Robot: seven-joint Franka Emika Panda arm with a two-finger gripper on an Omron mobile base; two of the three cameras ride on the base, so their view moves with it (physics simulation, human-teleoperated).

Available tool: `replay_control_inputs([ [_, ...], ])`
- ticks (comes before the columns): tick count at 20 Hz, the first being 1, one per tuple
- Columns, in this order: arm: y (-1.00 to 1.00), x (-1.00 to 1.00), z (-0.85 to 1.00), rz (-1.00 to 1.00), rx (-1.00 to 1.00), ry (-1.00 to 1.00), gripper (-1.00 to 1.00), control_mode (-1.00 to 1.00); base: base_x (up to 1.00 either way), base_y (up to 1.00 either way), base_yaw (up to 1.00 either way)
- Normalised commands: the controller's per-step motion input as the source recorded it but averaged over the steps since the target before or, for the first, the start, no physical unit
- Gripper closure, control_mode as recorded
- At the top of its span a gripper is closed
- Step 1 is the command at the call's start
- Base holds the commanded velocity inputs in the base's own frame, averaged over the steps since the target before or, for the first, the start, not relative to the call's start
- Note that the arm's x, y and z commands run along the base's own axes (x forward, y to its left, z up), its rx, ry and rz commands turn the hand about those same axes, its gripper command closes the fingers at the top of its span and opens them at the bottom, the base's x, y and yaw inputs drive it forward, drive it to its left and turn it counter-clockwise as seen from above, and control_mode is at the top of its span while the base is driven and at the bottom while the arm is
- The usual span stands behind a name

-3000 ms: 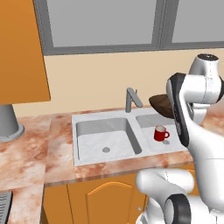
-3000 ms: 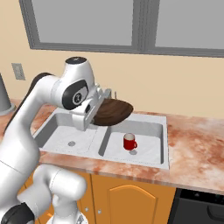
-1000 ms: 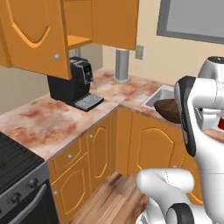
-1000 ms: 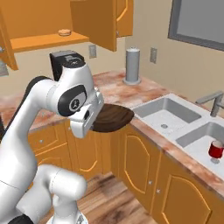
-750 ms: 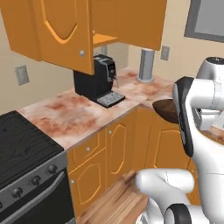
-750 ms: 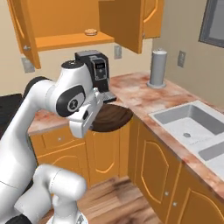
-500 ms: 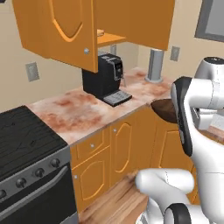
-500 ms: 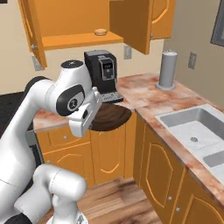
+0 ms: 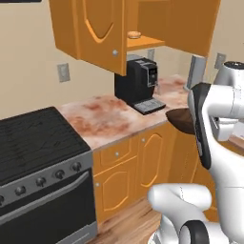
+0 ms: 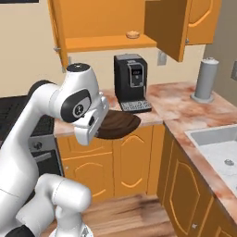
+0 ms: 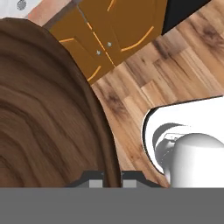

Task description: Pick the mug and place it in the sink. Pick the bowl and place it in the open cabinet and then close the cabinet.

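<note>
So the arm's got the bowl (image 10: 116, 126) pinched by its rim, jaws clenched tight on the edge; in the hand view the rim runs right down between the two tips. The bowl hangs out sideways from the jaws, about level, over the edge of the surface (image 10: 172, 102) in front of the coffee machine (image 10: 131, 82).

The open cabinet (image 10: 106, 23) is well above the jaws and a bit further back. Its shelf (image 10: 106, 43) already has a small pastry (image 10: 133, 34) sitting toward the right, so I'd aim for the bare stretch to the left of that.

Tips for doing this bit well, imo: lift straight up first so the bowl gets past the coffee machine, then push in over the shelf. Keep it flat, since a rim grip on something this wide probably wants to twist. Watch the open door (image 10: 166, 28) up and to the right of the jaws. Set it fully on the shelf before letting go, or the doors won't shut.
</note>
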Motion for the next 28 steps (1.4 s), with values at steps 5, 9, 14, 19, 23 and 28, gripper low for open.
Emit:
replay_control_inputs([
  [5,0.00,0.00,0.00,0.00,0.00,0.00,1.00,1.00,0.21,-0.08,0.37],
  [9,0.00,0.00,0.00,0.00,0.00,0.00,1.00,1.00,0.26,-0.42,0.36],
  [14,0.00,0.00,0.00,0.00,0.00,0.00,1.00,1.00,0.37,-0.54,0.34],
  [19,0.00,0.00,0.00,0.00,0.00,0.00,1.00,1.00,0.59,-0.27,0.22],
  [23,0.00,0.00,0.00,0.00,0.00,0.00,1.00,1.00,0.50,-0.12,0.12],
  [28,0.00,0.00,0.00,0.00,0.00,0.00,1.00,1.00,0.42,-0.36,0.16],
])
